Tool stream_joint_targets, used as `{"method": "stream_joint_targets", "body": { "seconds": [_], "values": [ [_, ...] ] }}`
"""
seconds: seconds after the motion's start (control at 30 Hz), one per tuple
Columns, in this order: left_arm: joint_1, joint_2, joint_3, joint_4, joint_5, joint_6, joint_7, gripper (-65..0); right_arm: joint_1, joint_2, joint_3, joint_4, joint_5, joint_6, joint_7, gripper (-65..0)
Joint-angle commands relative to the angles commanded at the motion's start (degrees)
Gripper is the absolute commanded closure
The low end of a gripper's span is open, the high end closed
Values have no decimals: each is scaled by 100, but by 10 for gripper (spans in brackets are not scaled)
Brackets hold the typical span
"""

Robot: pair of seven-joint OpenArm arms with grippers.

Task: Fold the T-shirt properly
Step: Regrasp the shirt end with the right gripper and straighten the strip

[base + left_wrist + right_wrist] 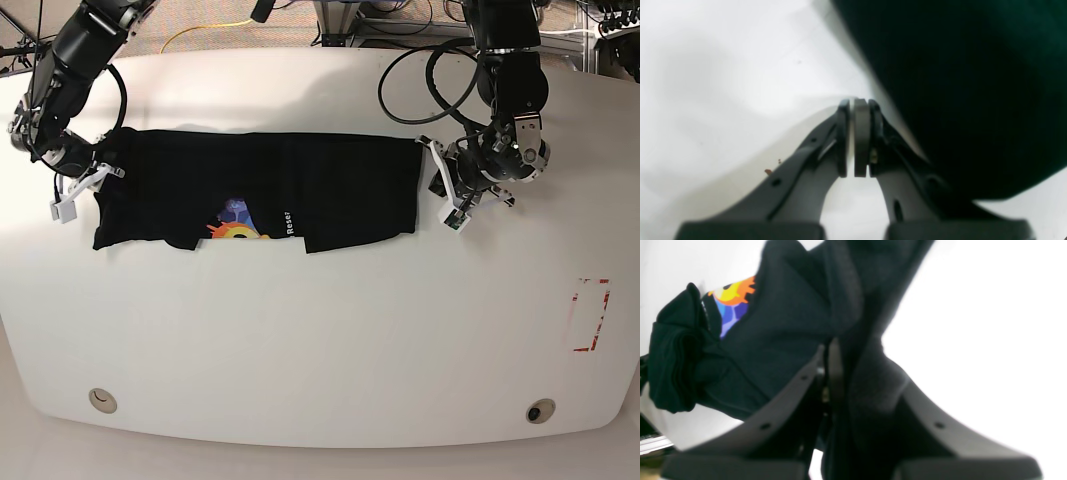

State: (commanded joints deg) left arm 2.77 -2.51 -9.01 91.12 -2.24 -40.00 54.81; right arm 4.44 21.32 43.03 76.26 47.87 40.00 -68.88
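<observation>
- T-shirt (260,185) lies on the white bench (320,330), far-centre-left, spread as a wide black band running left to right, partly folded over itself.
- Colourful print (235,225) peeks out at the near edge of the shirt, orange/yellow/blue, with white lettering (287,222) just right of it.
- Near edge of the shirt is uneven; a flap hangs lower on the right part.
- Left pincer (858,106) sits at the right end of the shirt in the base view, just beside the cloth edge; in the left wrist view its pads are pressed together with only a hairline gap, nothing between them, black cloth (973,93) lying to the right of the tips.
- Right pincer (830,350) is at the left end of the shirt; right wrist view shows its jaws closed tight on a bunch of black fabric (790,316), cloth draped over one finger.
- Print also shows in the right wrist view (731,301), beside a rumpled fold of cloth.
- Red-outlined rectangle mark (588,315) on the bench at the right, well apart from the shirt.
- Cables (430,70) loop over the far bench near the left arm.
</observation>
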Motion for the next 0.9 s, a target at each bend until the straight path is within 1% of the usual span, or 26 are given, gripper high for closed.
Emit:
{"method": "stream_joint_targets", "body": {
  "seconds": [0.1, 0.2, 0.3, 0.33, 0.43, 0.47, 0.53, 0.67, 0.8, 0.9],
  "values": [
    [35, 9, -18, 413, -62, 0, 9, -10, -79, -18, 9, 369, -9, 0, -211, 0],
    [53, 0, -26, 914, -448, 0, 114, -10, -132, -26, 9, 624, -9, 0, -299, 0],
    [0, -26, -26, 1284, -1090, 0, 527, -10, -141, -62, 9, 765, 0, 0, -316, 0],
    [0, -18, -26, 1371, -1275, 0, 598, -10, -149, -114, 9, 782, 0, 0, -316, 0],
    [-132, 9, 0, 1424, -1618, 0, 624, -10, -149, -167, 9, 774, -9, 0, -316, 0],
    [-220, 9, 9, 1407, -1653, 0, 633, -10, -149, -185, 9, 782, -9, 0, -325, 0],
    [-334, 141, 220, 1301, -1679, 0, 642, -10, -158, -193, -9, 791, 9, 0, -325, 0],
    [-457, 237, 501, 985, -1679, 0, 642, -11, -158, -167, -237, 791, 18, 0, -325, 0],
    [-642, 237, 756, 316, -1670, 0, 615, -11, -158, -202, -387, 976, 0, 0, -325, 0],
    [-677, 237, 747, -18, -1670, 0, 615, -11, -167, -255, -554, 1178, 0, 0, -325, 0]
  ]
}}
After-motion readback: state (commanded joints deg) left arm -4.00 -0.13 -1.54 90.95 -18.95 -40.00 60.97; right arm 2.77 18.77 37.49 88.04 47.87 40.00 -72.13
